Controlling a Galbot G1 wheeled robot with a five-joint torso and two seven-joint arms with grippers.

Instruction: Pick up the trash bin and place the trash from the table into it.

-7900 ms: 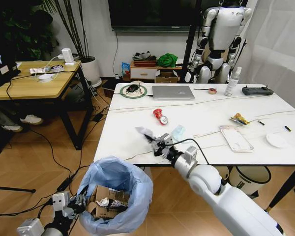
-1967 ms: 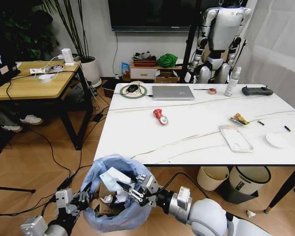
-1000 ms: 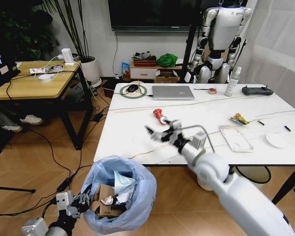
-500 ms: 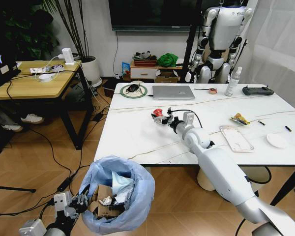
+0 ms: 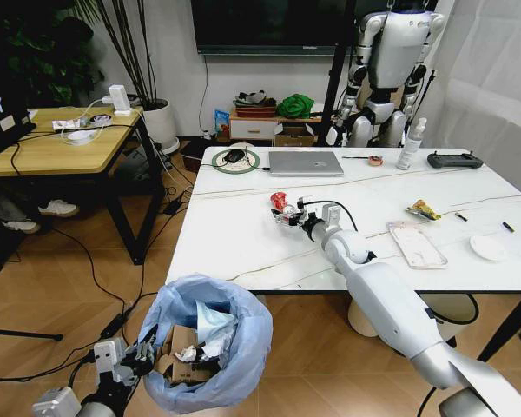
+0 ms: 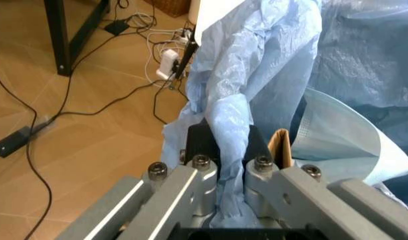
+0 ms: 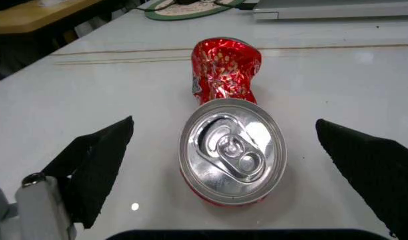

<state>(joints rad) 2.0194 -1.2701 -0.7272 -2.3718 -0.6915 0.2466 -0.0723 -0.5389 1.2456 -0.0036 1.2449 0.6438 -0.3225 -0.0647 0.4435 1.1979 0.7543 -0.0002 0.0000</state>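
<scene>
Left gripper (image 6: pixel 223 165) clamps the trash bin (image 5: pixel 210 347) bag rim, low beside the table (image 5: pixel 234 243). Right gripper (image 7: pixel 233 155), jaws spread, straddles the crushed can (image 7: pixel 227 145) (lying sideways); centre, then close evenly.

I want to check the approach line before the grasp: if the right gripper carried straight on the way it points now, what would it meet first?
The crushed red can. It lies on the table dead ahead of the right gripper, between its open fingers, silver top toward the wrist camera. Nothing sits in between, as far as I can judge.
</scene>
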